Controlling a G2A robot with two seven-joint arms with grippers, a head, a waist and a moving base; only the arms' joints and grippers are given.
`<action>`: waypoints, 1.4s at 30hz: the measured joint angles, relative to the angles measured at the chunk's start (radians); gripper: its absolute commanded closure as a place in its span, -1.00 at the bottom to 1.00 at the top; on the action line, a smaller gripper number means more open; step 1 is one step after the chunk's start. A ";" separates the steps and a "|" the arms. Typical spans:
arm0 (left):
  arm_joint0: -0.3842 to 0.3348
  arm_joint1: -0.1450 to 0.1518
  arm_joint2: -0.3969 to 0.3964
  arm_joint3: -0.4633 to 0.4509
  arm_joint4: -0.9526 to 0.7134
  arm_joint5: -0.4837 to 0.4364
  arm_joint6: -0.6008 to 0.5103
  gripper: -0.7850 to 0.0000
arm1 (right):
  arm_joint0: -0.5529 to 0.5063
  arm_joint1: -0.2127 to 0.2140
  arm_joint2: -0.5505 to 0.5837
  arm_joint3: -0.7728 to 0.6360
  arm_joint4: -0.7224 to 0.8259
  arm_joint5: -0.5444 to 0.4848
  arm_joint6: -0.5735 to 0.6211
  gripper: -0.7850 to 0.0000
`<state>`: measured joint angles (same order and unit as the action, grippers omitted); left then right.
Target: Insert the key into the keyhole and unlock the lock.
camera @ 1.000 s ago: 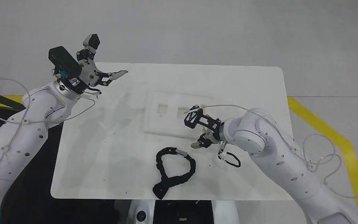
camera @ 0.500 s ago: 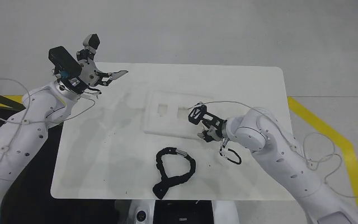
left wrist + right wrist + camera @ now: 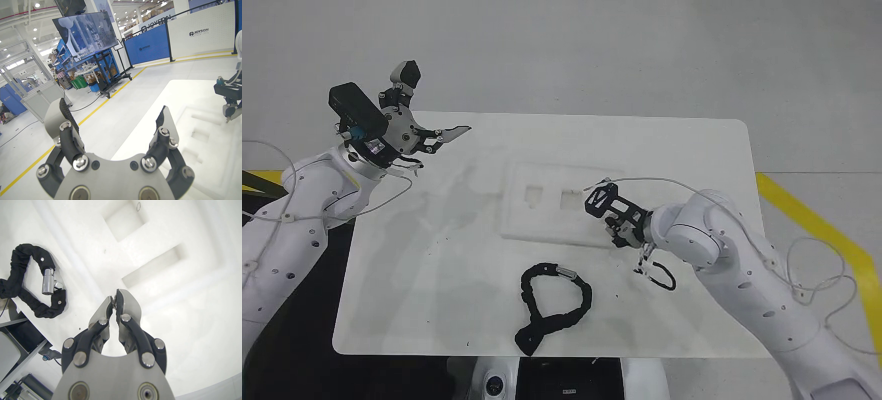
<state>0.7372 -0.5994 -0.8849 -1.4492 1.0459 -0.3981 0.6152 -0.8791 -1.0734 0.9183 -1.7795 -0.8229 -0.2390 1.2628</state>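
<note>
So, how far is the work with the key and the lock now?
Done: the right claw is shut on a small metal piece, apparently the key. In hand: it hangs over the white foam tray, apart from the lock. To do: bringing the key to the lock, inserting and turning it. The left claw is open and empty at the far corner of the table.

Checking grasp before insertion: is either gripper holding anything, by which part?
Right gripper pinches a small metal piece, likely the key, between its fingertips; which part cannot be told. Left gripper is open and empty.
</note>
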 measured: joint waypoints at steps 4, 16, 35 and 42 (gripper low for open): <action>0.000 0.000 0.000 0.000 0.000 0.000 0.000 -1.00 | 0.002 0.000 0.004 0.003 -0.002 0.000 -0.006 1.00; 0.000 0.000 0.000 0.000 0.000 0.000 0.000 -1.00 | 0.007 0.007 0.053 0.001 -0.043 0.022 -0.021 1.00; 0.000 0.000 0.000 0.000 0.000 0.000 0.000 -1.00 | -0.063 0.037 0.249 -0.027 0.161 -0.013 -0.079 1.00; 0.000 0.000 0.000 0.000 0.000 0.000 0.000 -1.00 | -0.104 0.044 0.317 -0.061 0.340 -0.106 -0.175 1.00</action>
<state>0.7372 -0.5994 -0.8849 -1.4492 1.0459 -0.3981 0.6152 -0.9836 -1.0292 1.2349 -1.8404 -0.4833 -0.3452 1.0873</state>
